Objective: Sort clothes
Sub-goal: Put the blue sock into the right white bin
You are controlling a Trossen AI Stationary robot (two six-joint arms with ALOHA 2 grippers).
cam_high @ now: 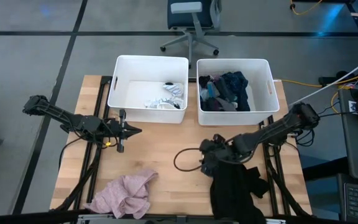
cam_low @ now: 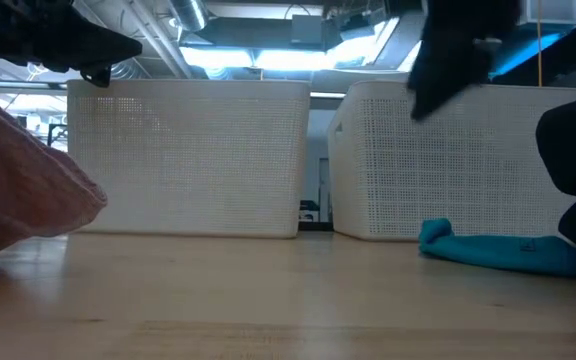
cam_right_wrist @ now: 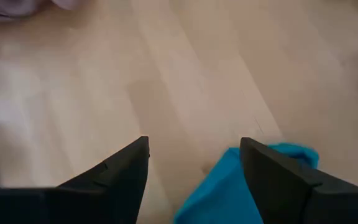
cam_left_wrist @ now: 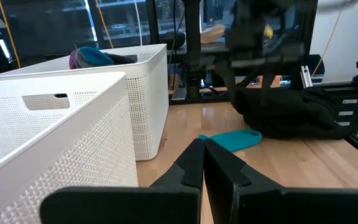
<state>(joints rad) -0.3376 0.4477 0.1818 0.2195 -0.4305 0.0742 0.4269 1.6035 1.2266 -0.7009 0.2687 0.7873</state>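
Two tubs already hold clothes: the left tub (cam_high: 120,87) has a few pale pieces, the right tub (cam_high: 266,87) a dark heap. My right pincer (cam_right_wrist: 194,163) hangs released above the worktop (cam_high: 160,149), with the teal garment (cam_right_wrist: 229,186) just under and between its fingers. A black garment (cam_high: 235,186) lies beside it, a pink garment (cam_high: 126,194) well off toward my left. My left pincer (cam_left_wrist: 202,163) waits clenched, empty, near the left tub. Three pieces remain, I judge. How the teal garment lies under my arm is hidden from above.
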